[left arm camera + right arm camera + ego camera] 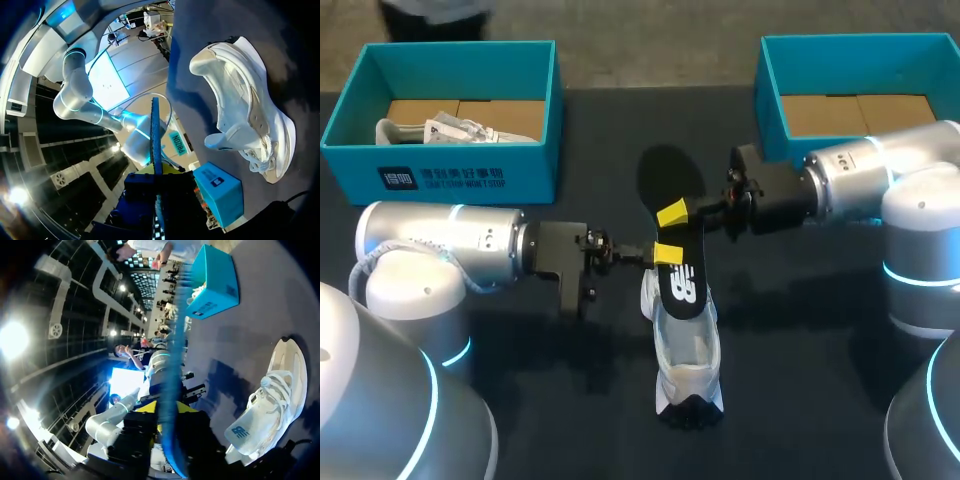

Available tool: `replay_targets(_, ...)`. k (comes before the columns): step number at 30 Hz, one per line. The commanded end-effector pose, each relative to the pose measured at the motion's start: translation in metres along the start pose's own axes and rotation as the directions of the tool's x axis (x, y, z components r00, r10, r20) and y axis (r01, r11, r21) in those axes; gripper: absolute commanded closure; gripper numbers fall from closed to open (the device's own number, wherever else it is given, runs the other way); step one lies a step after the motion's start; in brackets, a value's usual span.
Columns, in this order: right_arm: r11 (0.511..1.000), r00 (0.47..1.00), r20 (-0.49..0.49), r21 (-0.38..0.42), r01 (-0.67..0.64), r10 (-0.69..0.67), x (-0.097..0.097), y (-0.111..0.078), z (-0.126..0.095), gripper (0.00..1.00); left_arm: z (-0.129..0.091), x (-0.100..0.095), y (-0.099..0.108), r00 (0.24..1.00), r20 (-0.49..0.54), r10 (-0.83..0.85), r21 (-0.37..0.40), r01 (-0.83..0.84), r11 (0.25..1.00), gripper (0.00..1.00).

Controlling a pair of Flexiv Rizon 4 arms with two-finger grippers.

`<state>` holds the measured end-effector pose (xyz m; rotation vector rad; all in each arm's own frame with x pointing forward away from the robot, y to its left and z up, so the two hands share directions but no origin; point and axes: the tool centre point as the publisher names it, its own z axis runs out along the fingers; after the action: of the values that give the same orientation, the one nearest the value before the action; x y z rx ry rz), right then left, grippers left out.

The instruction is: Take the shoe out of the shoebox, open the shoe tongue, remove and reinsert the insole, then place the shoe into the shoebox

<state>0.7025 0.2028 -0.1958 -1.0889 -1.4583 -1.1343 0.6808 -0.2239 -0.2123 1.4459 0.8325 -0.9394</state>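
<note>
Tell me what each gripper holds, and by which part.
Only the left gripper holds the black insole, over the white shoe. The right gripper is closing on its middle from one long edge; the left gripper clamps the opposite edge, nearer the logo end.

The left arm lies level, coming in from the desk's left edge. Its tool is clamped on one long side of the insole near the desk's middle. The right arm comes in level from the right edge, and its tool is closing on the same insole from the opposite side, just beside the left tool.
</note>
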Motion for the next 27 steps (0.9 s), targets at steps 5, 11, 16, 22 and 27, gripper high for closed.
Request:
replay_targets(5,1.000,1.000,-0.005,-0.009,0.003,-0.003,0.000,-0.004,0.002,1.00,-0.003,-0.001,-0.001,0.999,-0.003,-0.032,-0.017,0.032,0.999,0.00)
replay_targets(11,1.000,1.000,-0.008,-0.008,0.007,-0.008,0.000,-0.005,0.001,1.00,-0.018,-0.008,-0.001,0.999,-0.012,-0.053,-0.046,0.052,0.998,0.00)
replay_targets(16,1.000,1.000,-0.007,-0.006,0.005,-0.005,-0.001,-0.005,0.000,1.00,-0.034,-0.016,0.001,0.997,-0.034,-0.072,-0.066,0.070,0.995,0.00)
replay_targets(22,1.000,1.000,-0.006,-0.001,0.000,0.000,-0.004,-0.006,0.001,1.00,-0.054,-0.021,0.004,0.991,-0.072,-0.109,-0.077,0.103,0.992,0.00)
replay_targets(27,1.000,1.000,-0.005,0.002,-0.009,0.009,-0.011,-0.006,0.004,1.00,-0.077,-0.024,0.012,0.979,-0.110,-0.172,-0.101,0.161,0.982,0.00)
